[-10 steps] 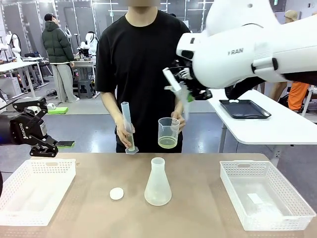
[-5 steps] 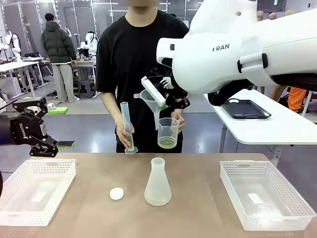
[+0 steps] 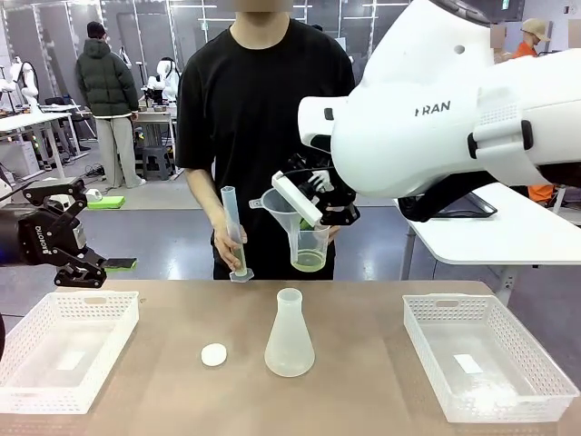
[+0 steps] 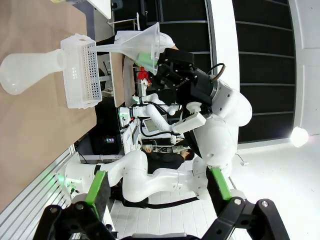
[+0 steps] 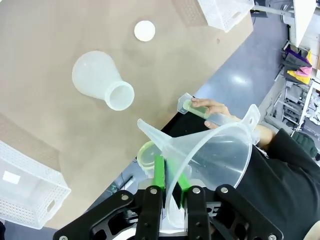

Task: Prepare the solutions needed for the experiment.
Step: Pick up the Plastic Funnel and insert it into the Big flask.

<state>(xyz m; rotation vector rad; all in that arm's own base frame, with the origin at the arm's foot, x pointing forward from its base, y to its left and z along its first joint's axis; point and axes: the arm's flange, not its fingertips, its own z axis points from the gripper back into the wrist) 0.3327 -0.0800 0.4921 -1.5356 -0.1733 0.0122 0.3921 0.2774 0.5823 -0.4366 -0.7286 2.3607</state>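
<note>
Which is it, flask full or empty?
Empty, as far as shows: the upright flask has no tint through its wall, and its open mouth in the right wrist view shows no liquid.

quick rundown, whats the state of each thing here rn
left gripper, open, holding nothing
right gripper, shut on funnel
funnel, tilted, in the air
beaker, held by person, solutions at bottom
cylinder, tilted in person's hand
flask, upright on table, uncapped
cap, lying beside flask
</note>
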